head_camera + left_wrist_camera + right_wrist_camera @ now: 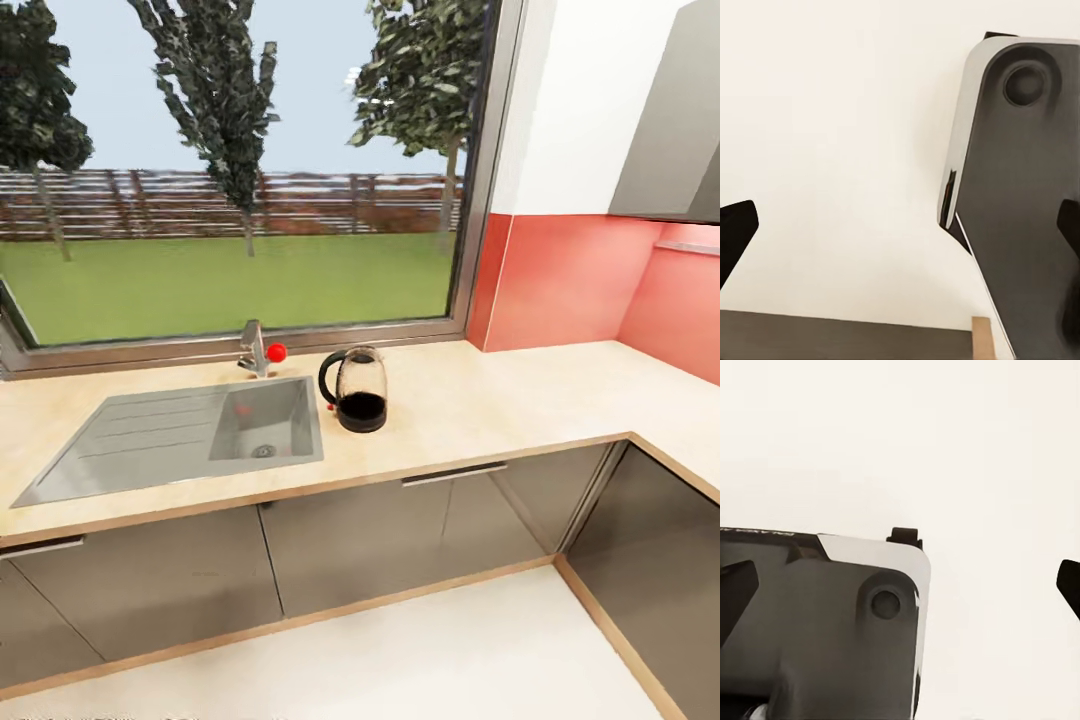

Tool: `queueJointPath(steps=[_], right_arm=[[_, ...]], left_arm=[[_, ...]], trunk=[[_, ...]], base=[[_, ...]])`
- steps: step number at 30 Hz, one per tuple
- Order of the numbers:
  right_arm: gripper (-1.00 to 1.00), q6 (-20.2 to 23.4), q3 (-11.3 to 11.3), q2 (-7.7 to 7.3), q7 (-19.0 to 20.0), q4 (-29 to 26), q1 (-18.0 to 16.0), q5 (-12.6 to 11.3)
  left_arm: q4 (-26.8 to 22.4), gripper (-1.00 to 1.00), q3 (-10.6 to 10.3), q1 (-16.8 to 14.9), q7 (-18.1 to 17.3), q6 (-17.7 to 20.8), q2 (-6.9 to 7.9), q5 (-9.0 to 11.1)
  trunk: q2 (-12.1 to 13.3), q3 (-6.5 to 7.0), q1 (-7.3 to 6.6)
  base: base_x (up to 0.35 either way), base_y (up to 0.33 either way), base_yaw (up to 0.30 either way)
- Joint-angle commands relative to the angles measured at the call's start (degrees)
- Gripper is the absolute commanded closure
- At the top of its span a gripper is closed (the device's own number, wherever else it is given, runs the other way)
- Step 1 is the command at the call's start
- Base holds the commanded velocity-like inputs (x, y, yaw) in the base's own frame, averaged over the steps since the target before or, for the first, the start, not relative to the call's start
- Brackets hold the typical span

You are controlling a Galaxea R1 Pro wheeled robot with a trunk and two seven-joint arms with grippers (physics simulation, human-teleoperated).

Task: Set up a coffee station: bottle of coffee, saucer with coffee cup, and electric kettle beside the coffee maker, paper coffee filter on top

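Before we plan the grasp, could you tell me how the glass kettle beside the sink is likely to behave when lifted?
The kettle looks rigid and probably fragile, given its clear glass body. Its rounded sides may be slippery, so the black loop handle seems the safer grip. The broad dark base suggests it stands stably on the countertop.

The head camera looks forward and down from in front of the counter [480, 400], standing back from it, facing the window [230, 170]. The sink [180, 435] sits low and left in its picture, and the cream floor [400, 660] lies nearest the camera, below the grey cabinet fronts [350, 540].

The left wrist camera points down at that cream floor [832, 150], close to the robot's grey base plate [1020, 210], its dark fingers [735, 232] at the picture's sides. The right wrist camera likewise faces the floor [982, 450] and the base plate [832, 622].
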Motion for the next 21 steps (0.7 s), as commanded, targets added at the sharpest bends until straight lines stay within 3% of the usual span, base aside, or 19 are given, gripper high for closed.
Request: queueJointPath(steps=[1,10,11,12,13,17,21], right_arm=[[-1.00,-0.1,-0.5,-0.01,0.2,0.0,0.0,0.5],[-1.00,-0.1,-0.5,0.12,0.1,-0.6,0.0,0.4],[-1.00,-0.2,-0.5,0.15,0.2,-1.1,0.0,0.4],[-1.00,-0.5,-0.4,0.12,0.1,-1.5,0.0,0.4],[-1.00,-0.5,-0.4,0.14,0.1,-1.5,0.0,0.4],[-1.00,-0.9,-0.4,0.14,0.1,-2.0,0.0,0.5],[-1.00,-2.8,-0.3,0.16,0.1,-3.4,0.0,0.5]], left_arm=[[-0.1,-1.00,0.1,0.0,0.0,-0.1,-0.01,0.5],[-1.1,-1.00,-0.3,0.0,-0.3,-0.1,-0.02,-0.1],[-1.4,-1.00,-0.3,-0.1,-0.5,-0.1,-0.27,-0.2],[-5.0,-1.00,-0.4,-0.2,-0.7,-0.4,-2.34,-0.2],[-6.2,-1.00,-0.4,-0.2,-0.7,-0.8,-2.72,-0.2],[-10.9,-1.00,-0.8,-0.2,-1.0,-6.9,-3.43,-0.7],[-13.5,-1.00,-3.2,-0.3,-1.1,-13.8,-3.13,-3.7]], trunk=[[-0.1,-0.11,0.03],[-0.1,-0.13,0.03],[-0.1,-0.13,0.03],[-0.1,-0.13,0.03],[-0.1,-0.13,0.03],[-0.1,-0.13,0.03],[-0.1,-0.13,0.03]], base=[[0.000,0.000,0.051],[0.000,0.000,0.010],[0.000,0.000,0.000],[0.000,0.000,0.000],[0.000,0.000,0.000],[0.000,0.000,0.000],[0.000,0.000,0.000]])
